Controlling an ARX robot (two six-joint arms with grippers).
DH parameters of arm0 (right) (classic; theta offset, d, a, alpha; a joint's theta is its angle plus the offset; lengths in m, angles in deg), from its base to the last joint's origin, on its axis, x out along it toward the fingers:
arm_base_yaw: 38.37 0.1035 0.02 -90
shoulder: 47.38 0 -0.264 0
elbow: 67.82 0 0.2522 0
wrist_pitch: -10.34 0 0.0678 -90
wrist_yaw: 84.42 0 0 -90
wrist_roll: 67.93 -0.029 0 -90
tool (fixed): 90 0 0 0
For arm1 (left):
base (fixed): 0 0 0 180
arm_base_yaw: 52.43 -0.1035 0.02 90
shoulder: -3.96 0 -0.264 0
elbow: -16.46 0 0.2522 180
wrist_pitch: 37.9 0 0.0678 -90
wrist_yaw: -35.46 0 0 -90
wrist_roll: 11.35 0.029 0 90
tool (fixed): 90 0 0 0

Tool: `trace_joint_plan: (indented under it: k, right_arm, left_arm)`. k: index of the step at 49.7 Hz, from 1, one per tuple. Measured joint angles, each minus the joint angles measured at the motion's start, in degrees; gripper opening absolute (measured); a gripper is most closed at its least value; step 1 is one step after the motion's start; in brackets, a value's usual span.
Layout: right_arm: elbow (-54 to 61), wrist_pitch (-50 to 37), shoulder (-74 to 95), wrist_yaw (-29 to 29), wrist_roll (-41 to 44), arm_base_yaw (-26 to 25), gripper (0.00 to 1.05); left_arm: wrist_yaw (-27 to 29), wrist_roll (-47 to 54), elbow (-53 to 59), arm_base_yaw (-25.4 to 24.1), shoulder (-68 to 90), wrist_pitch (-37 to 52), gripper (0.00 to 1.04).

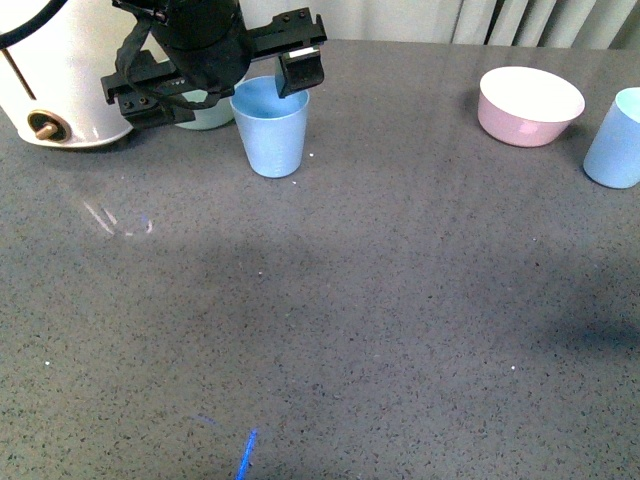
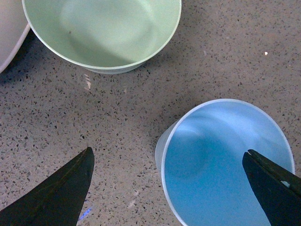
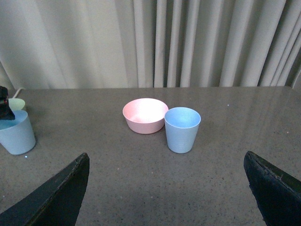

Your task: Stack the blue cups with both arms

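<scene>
One blue cup (image 1: 270, 125) stands upright at the back left of the grey table. My left gripper (image 1: 215, 90) hangs open just above it. One finger (image 1: 300, 72) is over the cup's rim, the other stays out over the table. In the left wrist view the cup (image 2: 225, 165) lies under one finger (image 2: 275, 188), and its wall falls between the jaws of the gripper (image 2: 167, 188). The second blue cup (image 1: 615, 140) stands at the far right. The right wrist view shows that cup (image 3: 182, 129) well ahead of my open, empty right gripper (image 3: 167, 197).
A mint green bowl (image 1: 205, 110) sits just behind the left cup, next to a white appliance (image 1: 60, 80). A pink bowl (image 1: 530, 105) stands close beside the right cup. Curtains hang behind the table's far edge.
</scene>
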Motion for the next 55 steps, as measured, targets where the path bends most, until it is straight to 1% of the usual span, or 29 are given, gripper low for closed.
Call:
trace_joint_plan:
  k: [9, 11, 12, 16, 18, 22, 27, 31, 40, 42, 50, 55]
  right_arm:
    - [0.00, 0.00, 0.00, -0.02, 0.00, 0.00, 0.96]
    - [0.00, 0.00, 0.00, -0.02, 0.00, 0.00, 0.96]
    - [0.00, 0.00, 0.00, 0.00, 0.00, 0.00, 0.96]
    - [0.00, 0.00, 0.00, -0.02, 0.00, 0.00, 0.96]
    - [0.00, 0.00, 0.00, 0.00, 0.00, 0.00, 0.96]
    - [0.00, 0.00, 0.00, -0.02, 0.00, 0.00, 0.96]
    - [0.00, 0.00, 0.00, 0.00, 0.00, 0.00, 0.96]
    - [0.00, 0.00, 0.00, -0.02, 0.00, 0.00, 0.96]
    - [0.00, 0.00, 0.00, -0.02, 0.00, 0.00, 0.96]
    - [0.00, 0.00, 0.00, -0.02, 0.00, 0.00, 0.96]
    - [0.00, 0.00, 0.00, 0.00, 0.00, 0.00, 0.96]
    - [0.00, 0.00, 0.00, 0.00, 0.00, 0.00, 0.96]
  left_arm:
    - [1.27, -0.11, -1.66, 0.55, 1.20, -0.98, 0.95]
    - [1.38, -0.15, -1.86, 0.63, 1.31, -1.14, 0.90]
    - [1.51, -0.15, -1.99, 0.68, 1.40, -1.33, 0.85]
    - [1.99, -0.13, -2.38, 0.92, 1.75, -2.08, 0.71]
    - [2.16, -0.13, -2.45, 1.09, 2.01, -2.51, 0.62]
    - [2.43, -0.13, -2.60, 1.27, 2.38, -2.95, 0.51]
    - [2.43, -0.13, -2.69, 1.49, 2.60, -3.41, 0.41]
    - [2.51, 0.07, -2.69, 1.99, 2.64, -3.61, 0.27]
    - [2.29, 0.50, -2.45, 3.19, 2.01, -3.50, 0.05]
    - [1.75, 0.57, -1.88, 3.67, 1.36, -3.41, 0.02]
    - [-0.92, -0.13, 0.70, 6.14, -2.36, -3.63, 0.02]
    - [-1.66, -0.11, 1.84, 8.59, -4.37, -4.42, 0.02]
